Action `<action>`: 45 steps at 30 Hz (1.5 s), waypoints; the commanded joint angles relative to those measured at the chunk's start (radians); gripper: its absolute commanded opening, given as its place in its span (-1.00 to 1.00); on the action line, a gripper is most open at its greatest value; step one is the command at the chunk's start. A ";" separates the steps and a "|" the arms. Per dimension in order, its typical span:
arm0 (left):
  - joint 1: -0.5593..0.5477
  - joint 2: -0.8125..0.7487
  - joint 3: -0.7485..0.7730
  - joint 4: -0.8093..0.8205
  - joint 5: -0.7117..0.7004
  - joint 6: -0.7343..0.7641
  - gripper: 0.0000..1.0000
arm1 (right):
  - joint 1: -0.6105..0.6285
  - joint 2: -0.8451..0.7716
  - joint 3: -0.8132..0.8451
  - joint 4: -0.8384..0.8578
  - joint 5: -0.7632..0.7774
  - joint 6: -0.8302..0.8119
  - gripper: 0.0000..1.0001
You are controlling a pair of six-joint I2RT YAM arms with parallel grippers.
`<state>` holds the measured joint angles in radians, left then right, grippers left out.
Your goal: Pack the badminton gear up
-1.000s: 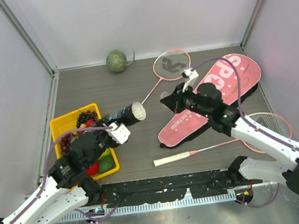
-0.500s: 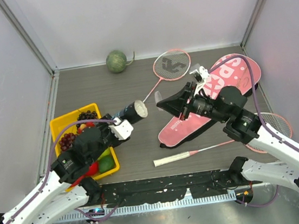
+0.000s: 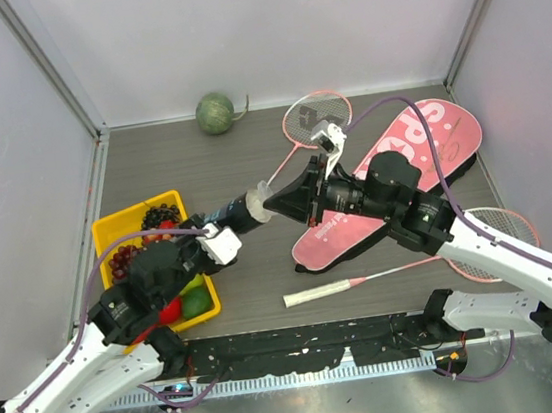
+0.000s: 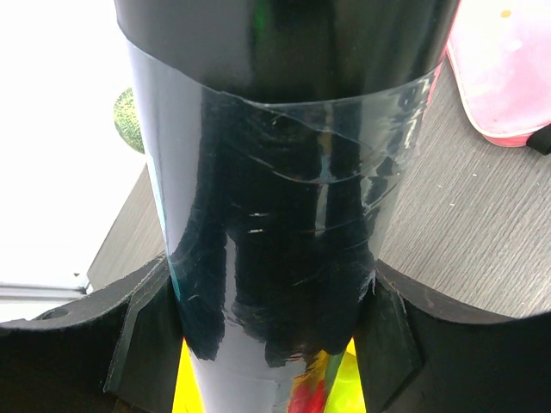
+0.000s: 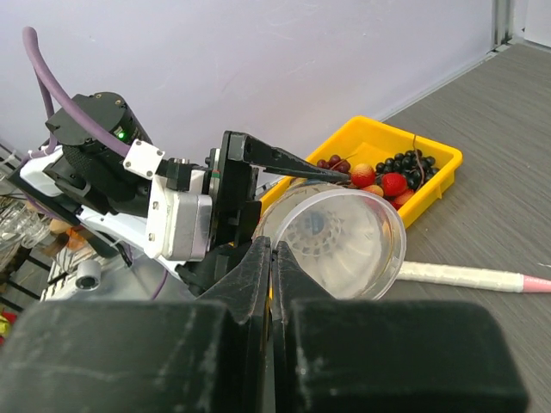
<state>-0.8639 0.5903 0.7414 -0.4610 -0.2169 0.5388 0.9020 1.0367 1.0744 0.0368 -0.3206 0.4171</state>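
The nearer racket (image 3: 319, 293) is lying close to the arm bases, its white handle pointing left and its pink shaft running right to a head partly hiding under the right arm. Just beyond, on the left, the left gripper (image 3: 213, 229) is clamping the black tube (image 3: 234, 212) across its body, jaws spread to the tube's width, and holding it off the table (image 3: 254, 270) above the yellow tray (image 3: 116, 218) of fruit, with the open mouth pointing right. The right gripper (image 5: 272, 258) is meeting that mouth, its fingers pinching a clear plastic lid, tips touching the rim, and the feathers of a shuttlecock (image 5: 331, 237) are showing inside. This looks like the step of putting the lid on the tube. No other shuttlecocks are showing. The next move probably calls for the right arm to be staying at the mouth and pressing the lid on. The right arm is stretching over the pink bag (image 3: 439, 141), blocking it for now. Farther back, the second racket (image 3: 310, 114) is lying with its shaft passing under the meeting grippers. The melon (image 3: 214, 113) is sitting against the back wall, well apart.
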 commanded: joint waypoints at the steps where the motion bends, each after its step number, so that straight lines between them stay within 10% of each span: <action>1: -0.003 -0.012 -0.002 0.079 0.037 0.024 -1.00 | 0.020 0.026 0.062 0.021 -0.038 -0.008 -0.89; 45: -0.003 -0.086 -0.053 0.137 0.057 0.067 -1.00 | 0.080 0.077 0.013 0.058 -0.038 0.032 -0.89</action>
<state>-0.8639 0.5205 0.6800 -0.4271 -0.1795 0.5915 0.9699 1.1030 1.0763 0.0517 -0.3523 0.4328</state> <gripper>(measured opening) 0.684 0.060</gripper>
